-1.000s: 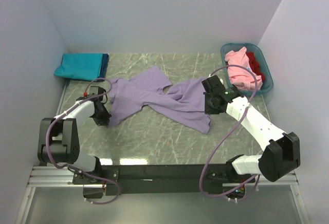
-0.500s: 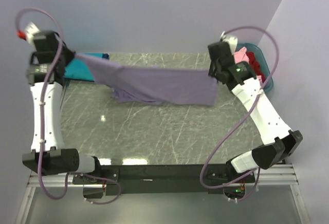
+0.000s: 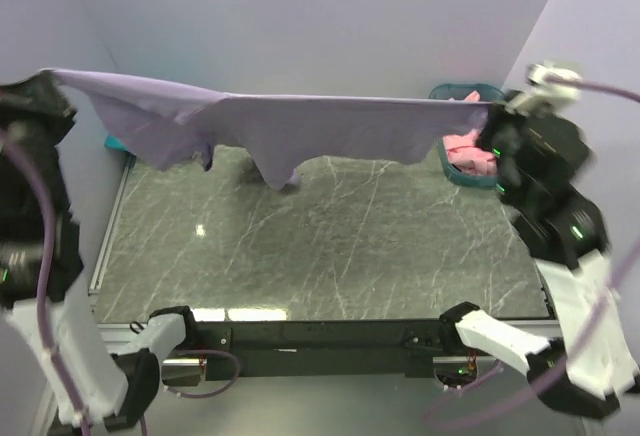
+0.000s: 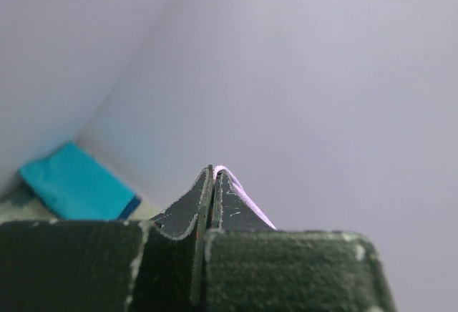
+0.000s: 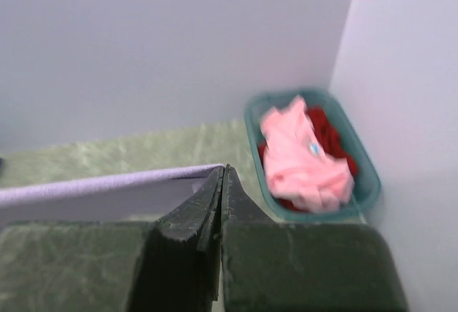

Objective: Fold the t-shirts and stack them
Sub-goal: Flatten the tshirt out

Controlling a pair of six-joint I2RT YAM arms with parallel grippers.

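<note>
Grip confirmed at both ends. Left hand [image 4: 215, 172]: shut tight, fingertips pinching a thin sliver of lavender t-shirt [image 3: 300, 121]. Right hand [image 5: 223, 172]: likewise shut tight, pinching the opposite end of the same upper edge. Held high and well apart, at far left and far right of the overhead view. Judged purpose: to draw the upper edge taut and let the cloth hang open and straighten before laying down for folding.

Garment condition: suspended in the air above the desk [image 3: 350, 246], touching nothing below as far as can be told. Upper edge nearly straight between the hands. Lower edge uneven, with deeper drape and bunched folds toward the left, one point hanging lowest left of middle, shallow toward the right. Not yet flat, not yet folded.

Further out: folded teal t-shirt [image 4: 71, 183] at the far left corner of the desk, dark blue t-shirt [image 4: 132, 205] showing beneath its edge; judged to be the stack already begun. Basket [image 5: 250, 122] at the far right corner, holding pink t-shirt [image 5: 304, 158] over red t-shirt [image 5: 329, 137], both crumpled and unfolded.
</note>
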